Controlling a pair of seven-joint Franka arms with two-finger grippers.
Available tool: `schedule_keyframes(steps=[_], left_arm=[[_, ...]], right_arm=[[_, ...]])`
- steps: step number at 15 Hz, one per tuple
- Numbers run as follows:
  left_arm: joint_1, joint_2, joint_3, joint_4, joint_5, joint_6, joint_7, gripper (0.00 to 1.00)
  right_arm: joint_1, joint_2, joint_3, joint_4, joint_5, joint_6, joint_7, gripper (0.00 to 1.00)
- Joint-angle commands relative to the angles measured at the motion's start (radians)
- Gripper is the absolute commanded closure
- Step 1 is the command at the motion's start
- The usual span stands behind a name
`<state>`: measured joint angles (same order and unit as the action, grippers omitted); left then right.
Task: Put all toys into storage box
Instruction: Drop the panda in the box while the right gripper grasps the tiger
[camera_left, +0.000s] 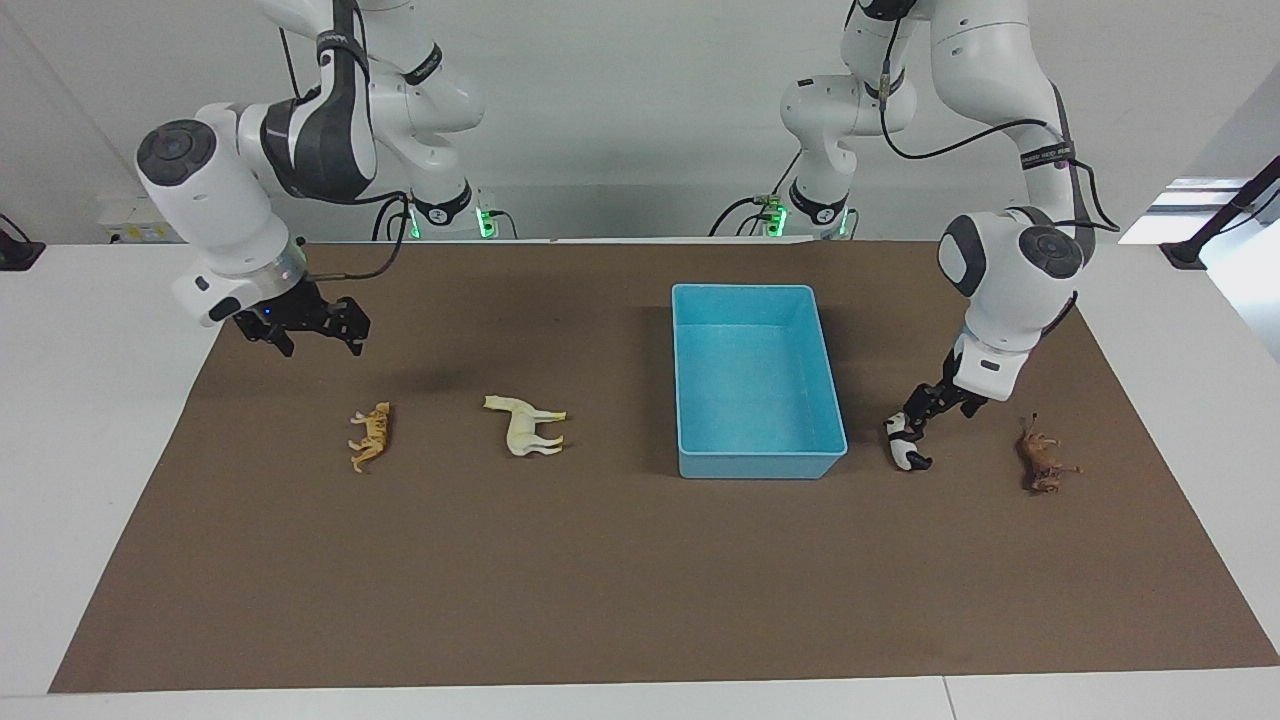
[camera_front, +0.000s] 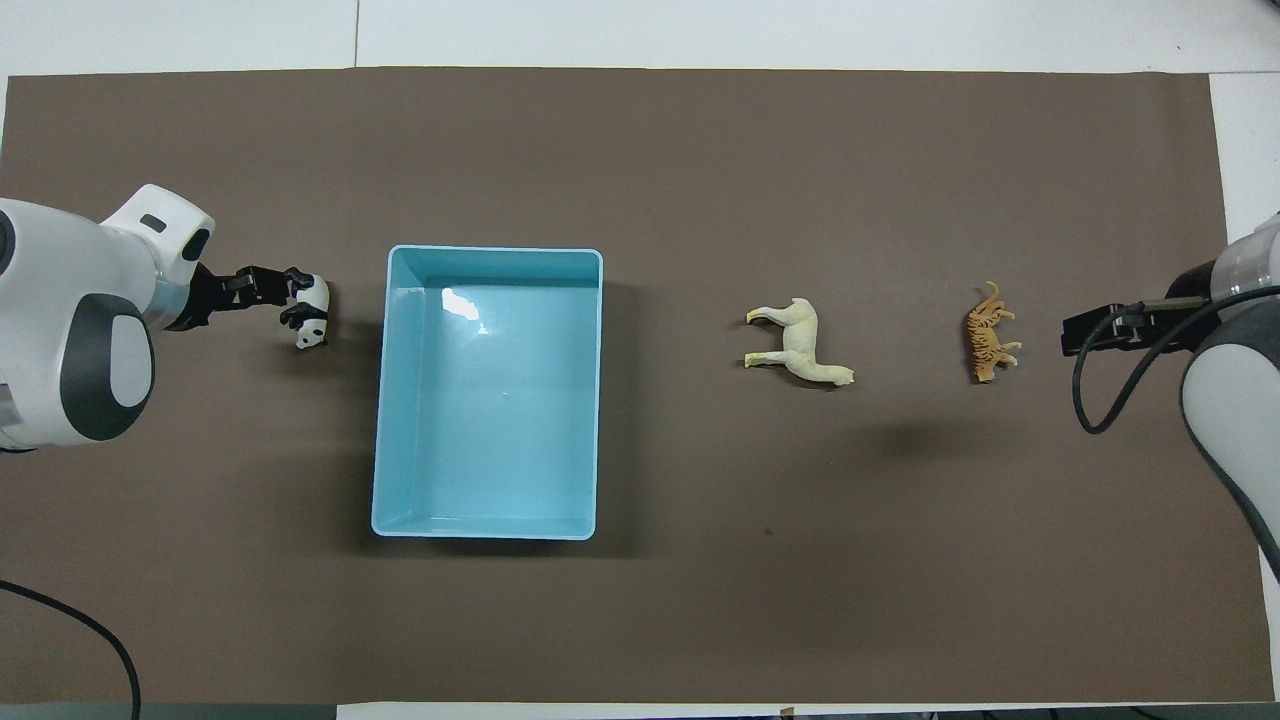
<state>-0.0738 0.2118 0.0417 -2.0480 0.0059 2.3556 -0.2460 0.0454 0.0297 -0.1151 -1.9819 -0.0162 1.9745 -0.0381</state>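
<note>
Brown mat (camera_left: 640, 580): your left gripper (camera_left: 922, 415) sits spread just over the panda (camera_left: 905, 445), box (camera_left: 755, 465) beside it. Your right gripper (camera_left: 305, 325) hangs spread above the mat near the tiger (camera_left: 372, 436).

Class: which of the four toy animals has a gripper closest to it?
The panda: the left gripper is right at it, beside the storage box.

White arms (camera_left: 1010, 270), black fingers (camera_left: 345, 325), black cables (camera_left: 960, 145).

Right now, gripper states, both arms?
Left gripper: open, down at the panda, nothing held.
Right gripper: open, empty, in the air over the mat near the tiger.
</note>
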Motion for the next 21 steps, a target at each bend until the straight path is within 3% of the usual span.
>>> schedule_keyframes(steps=[1, 6, 11, 14, 17, 18, 19, 20, 21], left_arm=[[-0.041, 0.050, 0.007, 0.012, -0.009, 0.042, -0.061, 0.00], [-0.040, 0.067, 0.007, -0.003, -0.007, 0.067, 0.007, 0.00], [-0.040, 0.084, 0.006, -0.023, -0.007, 0.088, -0.001, 0.00], [-0.040, 0.084, 0.006, -0.032, -0.007, 0.088, -0.001, 0.18], [-0.032, 0.084, 0.006, -0.031, -0.007, 0.077, 0.001, 0.57], [-0.034, 0.084, 0.006, -0.027, -0.009, 0.073, -0.001, 0.66], [-0.037, 0.084, 0.006, -0.018, -0.010, 0.053, -0.006, 0.69], [-0.040, 0.084, 0.006, 0.011, -0.015, 0.007, -0.009, 0.69], [-0.038, 0.084, 0.006, 0.056, -0.015, -0.060, -0.012, 0.69]], right_arm=[[-0.004, 0.030, 0.005, -0.066, 0.007, 0.125, 0.041, 0.00], [-0.001, 0.076, 0.005, -0.161, 0.006, 0.315, 0.058, 0.00], [-0.001, 0.153, 0.006, -0.167, 0.006, 0.403, 0.076, 0.00], [0.025, 0.208, 0.005, -0.167, 0.006, 0.463, 0.115, 0.00], [0.030, 0.223, 0.005, -0.167, 0.006, 0.478, 0.121, 0.00], [0.030, 0.223, 0.006, -0.167, 0.006, 0.478, 0.121, 0.00], [0.028, 0.223, 0.006, -0.167, 0.006, 0.478, 0.119, 0.00], [0.028, 0.225, 0.006, -0.167, 0.006, 0.478, 0.119, 0.06], [0.028, 0.225, 0.006, -0.167, 0.006, 0.478, 0.119, 0.25]])
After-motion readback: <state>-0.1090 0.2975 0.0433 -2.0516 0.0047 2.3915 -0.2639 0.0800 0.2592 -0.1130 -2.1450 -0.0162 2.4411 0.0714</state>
